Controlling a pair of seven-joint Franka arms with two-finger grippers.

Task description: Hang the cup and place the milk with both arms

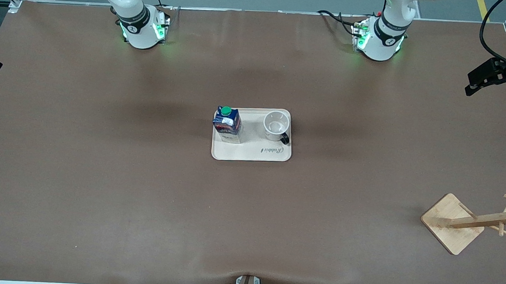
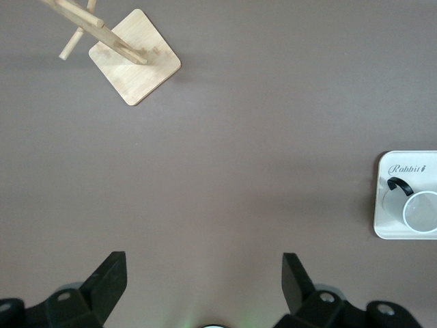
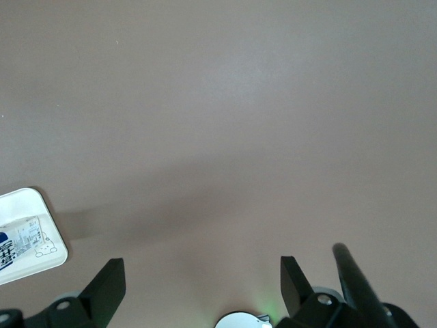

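The cup (image 1: 276, 124) sat upright on a cream tray (image 1: 251, 153) in the middle of the brown worktop (image 1: 101, 172), black handle pointing toward the front camera. The milk (image 1: 227, 123) stood on the same tray, toward the right arm's end, a gap between the two. A wooden rack (image 1: 467, 222) was well apart from the tray, nearer the front camera, at the left arm's end. Both arms were up high – the left end effector (image 2: 205, 280) was spread wide over bare worktop, and the right end effector (image 3: 203, 283) was spread wide too, holding nothing.
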